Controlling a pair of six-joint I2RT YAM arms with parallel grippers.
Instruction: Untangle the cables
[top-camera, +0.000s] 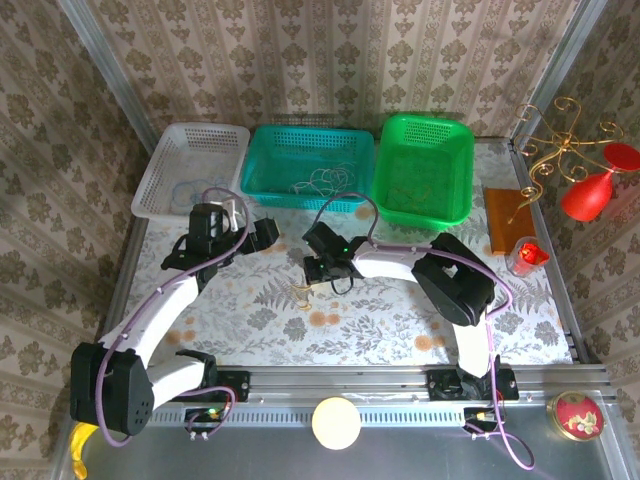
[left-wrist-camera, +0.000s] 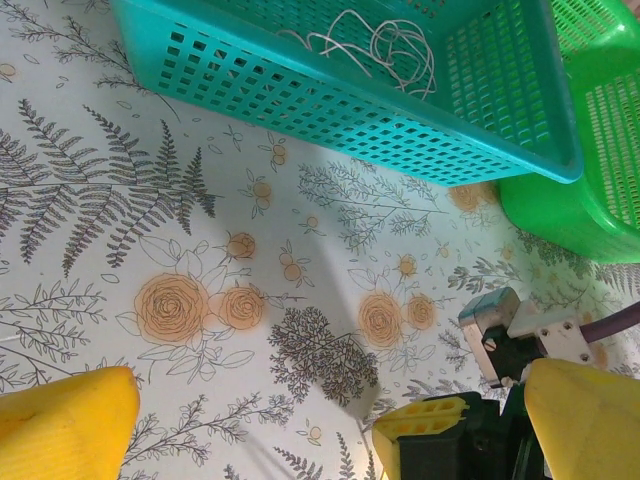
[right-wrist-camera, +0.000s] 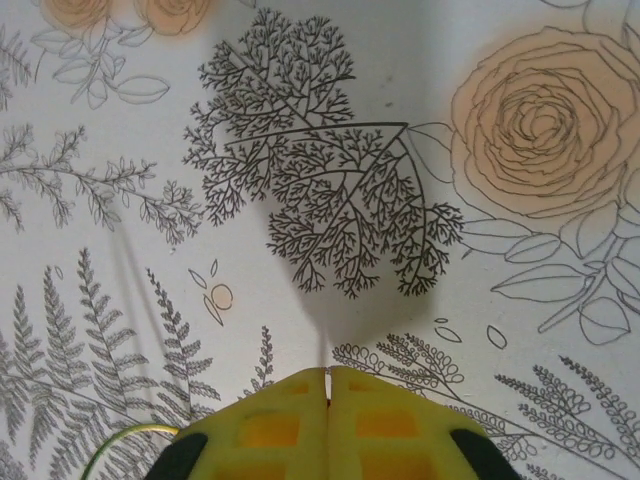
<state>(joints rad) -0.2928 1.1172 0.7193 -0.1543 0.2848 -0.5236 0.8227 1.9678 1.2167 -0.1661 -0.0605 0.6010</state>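
Where teal lattice (left-wrist-camera: 350, 110) encloses, white wire (left-wrist-camera: 385, 45) coils

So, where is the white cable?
In the top view the white cable lies in the teal basket, between the white basket and the green basket.

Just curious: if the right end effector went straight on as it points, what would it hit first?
Probably the tablecloth: the shut right end effector aims down near a printed sprig. Depth is unclear.
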